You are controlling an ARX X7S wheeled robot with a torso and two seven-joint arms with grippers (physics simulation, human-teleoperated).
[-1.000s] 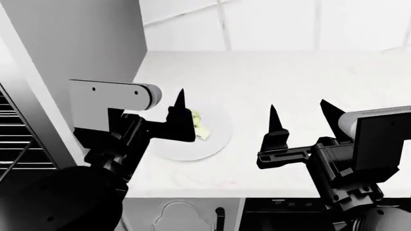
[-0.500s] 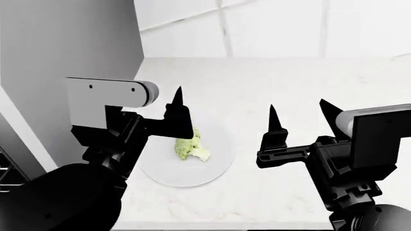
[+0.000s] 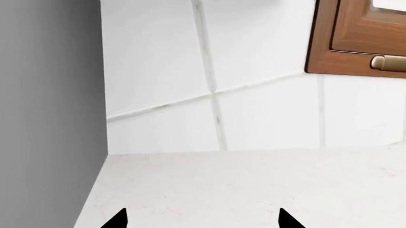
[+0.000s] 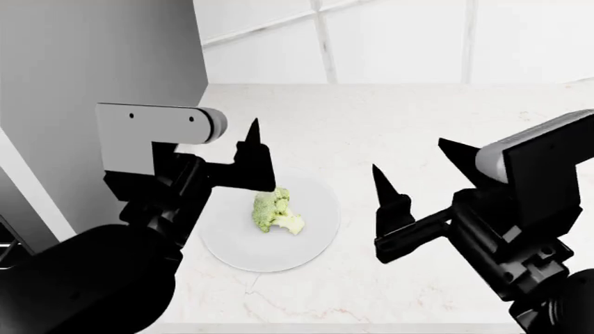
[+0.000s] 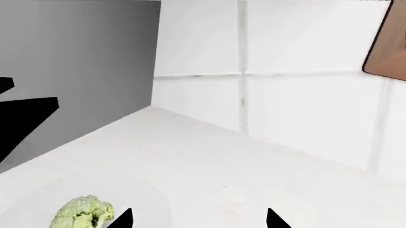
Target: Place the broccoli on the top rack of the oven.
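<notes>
The broccoli (image 4: 274, 211) lies on a round white plate (image 4: 314, 209) on the pale counter, with nothing holding it. My left gripper (image 4: 254, 142) hovers just behind and to the left of it, and only one black finger shows in the head view. The left wrist view shows that gripper (image 3: 201, 221) open over bare counter. My right gripper (image 4: 408, 154) is open to the right of the plate and holds nothing. In the right wrist view the broccoli (image 5: 82, 213) sits just outside that gripper (image 5: 198, 219). Of the oven only a dark sliver (image 4: 5, 243) shows. The top rack is out of view.
A tall grey side panel (image 4: 93, 62) rises on the left of the counter (image 4: 418, 111). A white tiled wall (image 4: 399, 35) closes the back. A wooden frame with a brass handle (image 3: 387, 61) shows in the left wrist view.
The head view swung away from the oven racks and onto the plate. In the last half second my right gripper rose and tilted left toward the plate. The broccoli has not moved.
</notes>
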